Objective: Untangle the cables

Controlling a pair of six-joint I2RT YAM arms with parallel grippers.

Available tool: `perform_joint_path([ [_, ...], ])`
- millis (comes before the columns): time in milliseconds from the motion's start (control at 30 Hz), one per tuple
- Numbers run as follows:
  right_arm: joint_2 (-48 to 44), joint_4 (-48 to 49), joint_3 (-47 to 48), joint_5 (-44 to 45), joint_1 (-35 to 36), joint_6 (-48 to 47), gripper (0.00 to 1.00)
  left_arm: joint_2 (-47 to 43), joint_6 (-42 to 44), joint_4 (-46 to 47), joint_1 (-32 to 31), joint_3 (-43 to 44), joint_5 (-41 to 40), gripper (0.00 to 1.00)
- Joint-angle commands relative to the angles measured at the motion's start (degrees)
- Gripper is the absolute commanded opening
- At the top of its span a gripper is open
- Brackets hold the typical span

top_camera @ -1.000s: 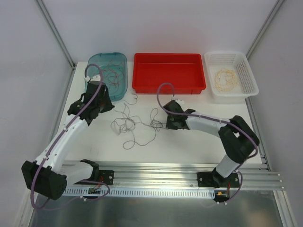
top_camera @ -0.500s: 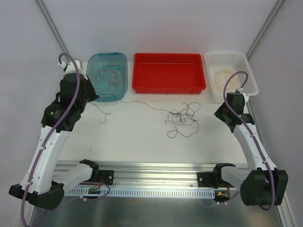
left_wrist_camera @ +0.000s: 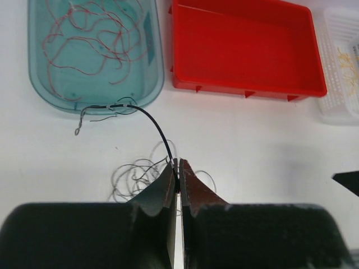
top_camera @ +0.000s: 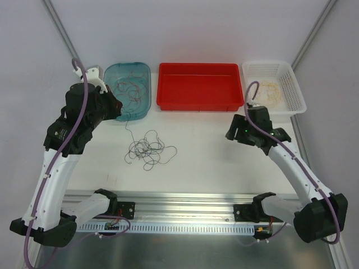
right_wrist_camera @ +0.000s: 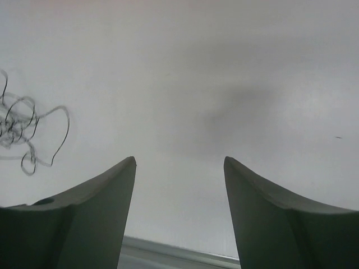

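While my left jaws are pinched tight on one dark cable (left_wrist_camera: 157,124) trailing off the tangle (top_camera: 148,150) on the surface (top_camera: 207,157) (right jaws spread, empty), I'd guess I'm mid-separation, so next comes pulling that strand free gently.

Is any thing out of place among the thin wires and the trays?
One thin dark wire, pinched in the shut left gripper, trails along the near rim of the teal plastic tub, which holds orange-red wires.

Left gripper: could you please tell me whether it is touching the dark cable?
Touching. The left wrist view shows the left gripper shut on the dark cable, which comes out from between its fingertips with no gap.
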Motion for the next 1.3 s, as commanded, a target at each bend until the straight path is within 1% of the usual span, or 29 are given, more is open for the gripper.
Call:
perform_joint_path([
  [0, 3.5, 6.5, 3.7, -4.8, 10.1, 1.1, 0.68, -0.8, -2.0, 0.1, -0.6, -0.6, 6.8, 0.00],
  [33, 6.4, 9.3, 5.0, -4.6, 12.5, 1.0, 0.69, -1.2, -2.0, 0.0, -0.6, -0.7, 6.4, 0.00],
  [67, 8.1, 10.5, 5.9, -4.9, 17.0, 0.7, 0.69, -1.5, -1.9, 0.1, -0.6, -1.0, 5.5, 0.00],
  [133, 12.1, 14.0, 8.7, -5.1, 21.3, 0.3, 0.69, -2.3, -1.7, -0.1, -0.6, -1.2, 4.8, 0.00],
  [167, 15.7, 15.5, 9.3, -5.6, 25.2, 0.5, 0.69, -2.4, -1.7, 0.0, -0.6, -1.4, 4.6, 0.00],
  [233, 19.6, 20.6, 10.7, -6.9, 28.5, 1.6, 0.70, -3.0, -2.0, 0.0, -0.6, -1.7, 4.4, 0.00],
  [267, 22.9, 22.6, 11.6, -7.6, 31.6, 2.4, 0.69, -3.2, -2.7, 0.0, -0.6, -2.1, 4.3, 0.00],
  [300, 24.4, 24.8, 11.9, -7.7, 33.0, 4.3, 0.69, -3.7, -2.9, 0.0, -0.6, -2.4, 4.1, 0.00],
  [333, 25.9, 29.2, 12.2, -7.8, 34.4, 5.4, 0.69, -3.7, -3.1, 0.0, -0.6, -2.7, 4.0, 0.00],
  [400, 30.8, 32.3, 13.2, -8.3, 37.6, 7.8, 0.69, -4.2, -3.5, 0.0, -0.6, -3.6, 3.9, 0.00],
  [433, 32.6, 36.6, 13.6, -8.3, 38.5, 10.1, 0.69, -4.4, -3.7, 0.0, -0.6, -4.3, 3.8, 0.00],
  [500, 37.5, 40.3, 15.3, -8.3, 40.7, 11.6, 0.70, -4.8, -4.2, 0.0, -0.6, -4.9, 3.7, 0.00],
  [600, 43.1, 42.0, 18.2, -6.8, 43.2, 13.2, 0.70, -5.3, -4.9, 0.0, -0.6, -5.9, 3.7, 0.00],
  [733, 48.5, 40.8, 22.5, -3.9, 45.0, 12.3, 0.71, -5.8, -5.7, 0.0, -0.6, -7.7, 3.8, 0.00],
  [867, 52.6, 36.6, 25.5, -1.3, 45.6, 10.7, 0.71, -6.0, -6.2, 0.0, -0.6, -8.6, 3.3, 0.00],
  [900, 53.1, 36.1, 25.6, -1.3, 45.6, 10.7, 0.70, -5.9, -6.2, 0.0, -0.6, -8.7, 3.2, 0.00],
  [967, 54.0, 34.6, 25.6, 1.8, 45.8, 10.8, 0.67, -5.8, -6.2, 0.1, -0.6, -8.8, 3.0, 0.00],
  [1033, 54.4, 31.2, 25.8, 3.8, 45.7, 11.0, 0.60, -5.6, -6.2, 0.0, -0.6, -8.7, 2.6, 0.00],
  [1100, 55.2, 28.7, 26.5, 6.8, 45.9, 10.7, 0.56, -5.5, -6.3, 0.0, -0.6, -8.6, 2.2, 0.00],
  [1133, 55.4, 26.3, 26.7, 7.8, 45.8, 10.5, 0.52, -5.4, -6.2, 0.0, -0.6, -8.5, 1.7, 0.00],
  [1167, 55.5, 24.5, 27.1, 10.5, 45.7, 10.8, 0.49, -5.3, -6.2, 0.0, -0.6, -8.5, 1.3, 0.00],
  [1200, 55.6, 21.0, 27.1, 11.8, 45.4, 11.3, 0.42, -5.3, -6.1, 0.0, -0.6, -8.5, 1.1, 0.00],
  [1233, 55.4, 19.5, 26.9, 12.8, 45.2, 12.5, 0.38, -5.3, -5.9, 0.0, -0.6, -8.5, 0.2, 0.00],
  [1267, 55.1, 18.1, 26.6, 14.4, 44.1, 13.1, 0.30, -5.4, -5.6, 0.0, -0.6, -8.5, -0.4, 0.00],
])
